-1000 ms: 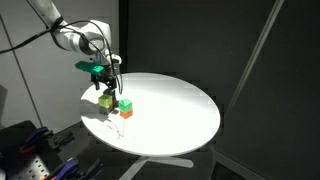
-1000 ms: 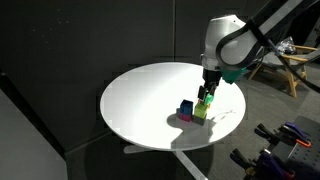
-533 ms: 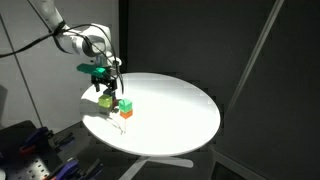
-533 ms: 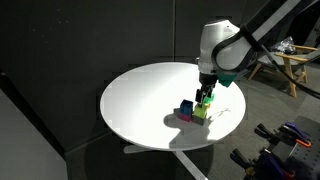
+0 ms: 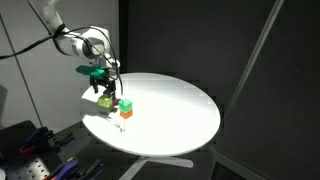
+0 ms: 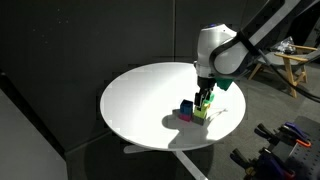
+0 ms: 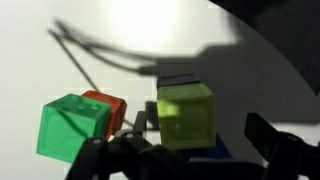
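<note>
The claw [image 5: 106,88] hangs wide open, empty — the lime block [image 7: 186,115] just beneath; roughly under its fingers' gap.

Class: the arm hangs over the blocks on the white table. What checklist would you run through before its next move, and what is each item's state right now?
1. Gripper open: ok, jaws stand wide.
2. Gripper holds nothing: ok.
3. Gripper lined up over the yellow-green block: ok, the block sits between the fingers in the wrist view.
4. Fingers touching that block: cannot tell.
5. Green block out of the fingers' way: cannot tell, it lies close to one finger.
6. Green block resting on the orange block: ok in an exterior view.
</note>
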